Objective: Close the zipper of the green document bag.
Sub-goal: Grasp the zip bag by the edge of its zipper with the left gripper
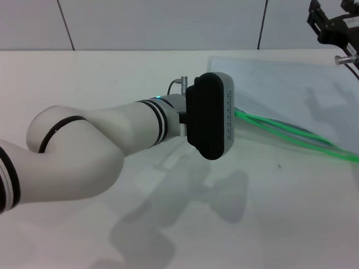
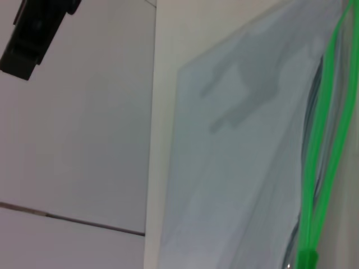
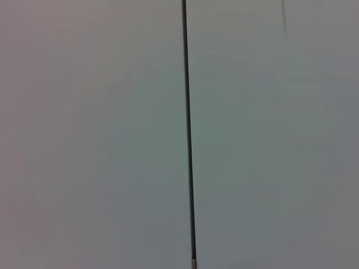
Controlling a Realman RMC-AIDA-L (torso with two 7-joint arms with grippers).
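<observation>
Two green strands of the zipper gape apart along the green document bag near the worktop's far right corner; left gripper reaches its end, grip unseen; right gripper hangs above, fingers spread.

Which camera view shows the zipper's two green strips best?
The left wrist view: the zipper runs up the green document bag, its strips parted, meeting at one end. The head view shows it partly hidden behind the left arm. The right wrist view shows none.

The head camera looks forward and down over the white table from above the left arm. The left wrist camera sits close over the green document bag, a part of the scene both views share. The right wrist camera faces only a plain wall panel.
</observation>
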